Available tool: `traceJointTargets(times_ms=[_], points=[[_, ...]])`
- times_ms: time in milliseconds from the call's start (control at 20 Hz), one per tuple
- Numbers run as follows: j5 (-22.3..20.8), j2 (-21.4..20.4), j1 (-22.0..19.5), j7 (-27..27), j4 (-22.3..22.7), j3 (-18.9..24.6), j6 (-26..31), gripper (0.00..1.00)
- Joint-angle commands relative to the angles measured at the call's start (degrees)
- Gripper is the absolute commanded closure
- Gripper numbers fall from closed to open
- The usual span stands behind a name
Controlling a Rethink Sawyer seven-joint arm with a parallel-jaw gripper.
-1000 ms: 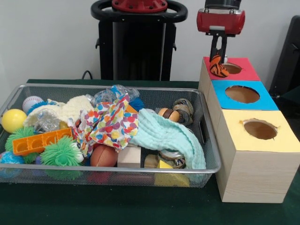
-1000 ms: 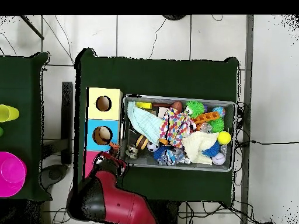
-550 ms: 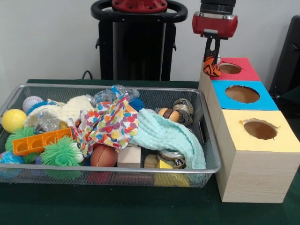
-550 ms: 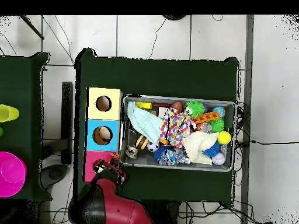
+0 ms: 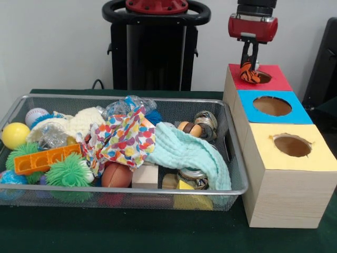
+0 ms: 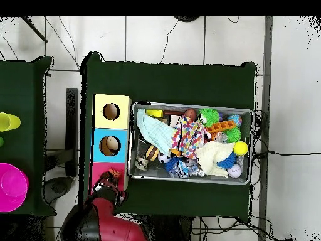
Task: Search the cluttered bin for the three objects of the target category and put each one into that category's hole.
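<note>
The orange and black striped toy (image 5: 249, 73) hangs pinched in the gripper (image 5: 249, 67) over the red box (image 5: 274, 80), just at the near edge of that box's round hole (image 5: 261, 77). The gripper's two thin dark fingers (image 5: 245, 55) stand close together, narrowed on the toy's upper part, with the red gripper body above them. From overhead the gripper (image 6: 110, 184) sits above the red box (image 6: 105, 171) and hides most of it.

Three boxes stand in a row beside the wire bin (image 5: 235, 174): the red one farthest back, a blue one (image 5: 271, 107) in the middle, a yellow-topped one (image 5: 292, 146) nearest the camera. Each has one round hole in its top, three holes in all.

In the bin lie one patterned cloth with coloured spots (image 5: 124, 138), one pale green cloth (image 5: 188, 153), and one cream knitted piece (image 5: 79, 120). Two green spiky balls (image 5: 67, 171) show at the left front, next to one orange block with square cells (image 5: 45, 157). One yellow ball (image 5: 15, 134) and one white baseball (image 5: 35, 115) lie at the left end. One small brown football (image 5: 116, 174) sits under the spotted cloth, one wooden block (image 5: 145, 176) beside it. Other small pieces are half buried and hard to count.
</note>
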Motion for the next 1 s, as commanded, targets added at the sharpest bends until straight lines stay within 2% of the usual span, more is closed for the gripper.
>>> traceJointTargets(times_ms=[50, 300, 550, 650, 700, 1000], points=[[4.77, 2.47, 2.14, 17.15, 1.24, 2.17, -1.04, 1.0], [5.08, 3.75, 2.7, 17.25, -0.3, 1.99, -1.18, 1.0], [3.3, 4.94, 0.94, 16.25, -1.4, 2.52, -1.68, 1.0], [1.33, 4.82, -0.87, 14.81, -1.5, 3.81, -1.11, 1.0], [0.83, 4.78, -1.51, 14.24, -1.6, 4.24, -0.77, 0.0], [0.18, 4.5, -1.65, 12.9, -1.77, 3.95, -0.31, 0.0]])
